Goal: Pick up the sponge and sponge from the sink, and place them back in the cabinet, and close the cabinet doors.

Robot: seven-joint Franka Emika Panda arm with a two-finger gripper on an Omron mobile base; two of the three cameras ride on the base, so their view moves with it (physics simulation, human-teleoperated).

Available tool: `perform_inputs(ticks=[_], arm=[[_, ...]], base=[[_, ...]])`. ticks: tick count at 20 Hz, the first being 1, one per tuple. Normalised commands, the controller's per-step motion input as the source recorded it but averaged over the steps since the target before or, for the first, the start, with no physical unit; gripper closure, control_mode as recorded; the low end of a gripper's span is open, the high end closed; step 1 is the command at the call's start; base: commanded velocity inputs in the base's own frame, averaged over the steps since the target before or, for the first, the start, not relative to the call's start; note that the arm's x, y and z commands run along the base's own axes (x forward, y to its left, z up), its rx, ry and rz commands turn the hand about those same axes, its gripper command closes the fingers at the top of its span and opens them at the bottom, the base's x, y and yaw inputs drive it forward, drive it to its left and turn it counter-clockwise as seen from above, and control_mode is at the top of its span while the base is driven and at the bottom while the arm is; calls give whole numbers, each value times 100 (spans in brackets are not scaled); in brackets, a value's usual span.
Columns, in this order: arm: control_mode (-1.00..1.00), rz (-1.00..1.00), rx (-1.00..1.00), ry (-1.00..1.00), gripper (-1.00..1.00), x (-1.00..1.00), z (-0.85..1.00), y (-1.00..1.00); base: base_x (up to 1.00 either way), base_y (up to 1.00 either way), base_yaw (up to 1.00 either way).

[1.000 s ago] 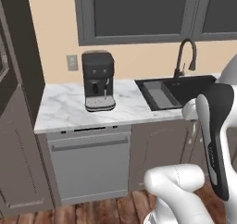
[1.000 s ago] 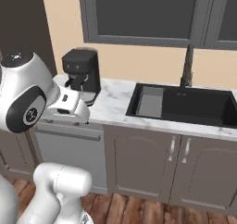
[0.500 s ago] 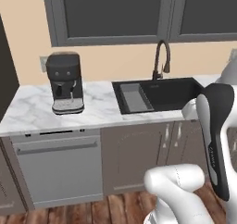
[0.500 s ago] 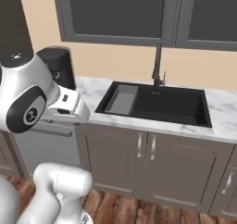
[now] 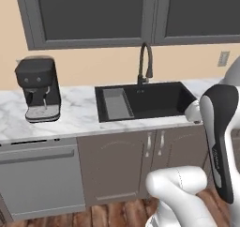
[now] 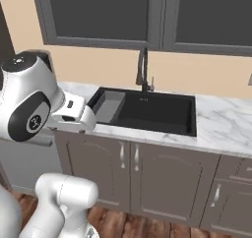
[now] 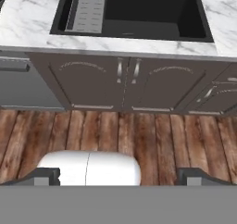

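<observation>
Two base views have slid sideways since a second ago, so the base has driven along the counter and the sink (image 5: 145, 101) now sits centred ahead. Gripper (image 7: 118, 177) fingers stand wide apart, empty. Sponges aren't discernible in the dark basin.

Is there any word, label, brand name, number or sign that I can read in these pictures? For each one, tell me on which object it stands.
None: no text can be read in these pictures.
The coffee machine shows no brand or label.
The arm link bears a small dark mark, too small and blurred to read.
The sink, faucet, counter and cupboard doors are plain.
</observation>
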Motion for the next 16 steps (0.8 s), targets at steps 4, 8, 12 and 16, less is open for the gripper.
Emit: perform_inputs(ticks=[4, 8, 12, 16], arm=[[100, 0, 0, 0, -100, 0, 0, 0], [100, 0, 0, 0, -100, 0, 0, 0], [100, 0, 0, 0, -100, 0, 0, 0], [100, 0, 0, 0, -100, 0, 0, 0]], base=[[44, -39, -3], [45, -45, -2], [45, -47, -2], [41, -47, -3]])
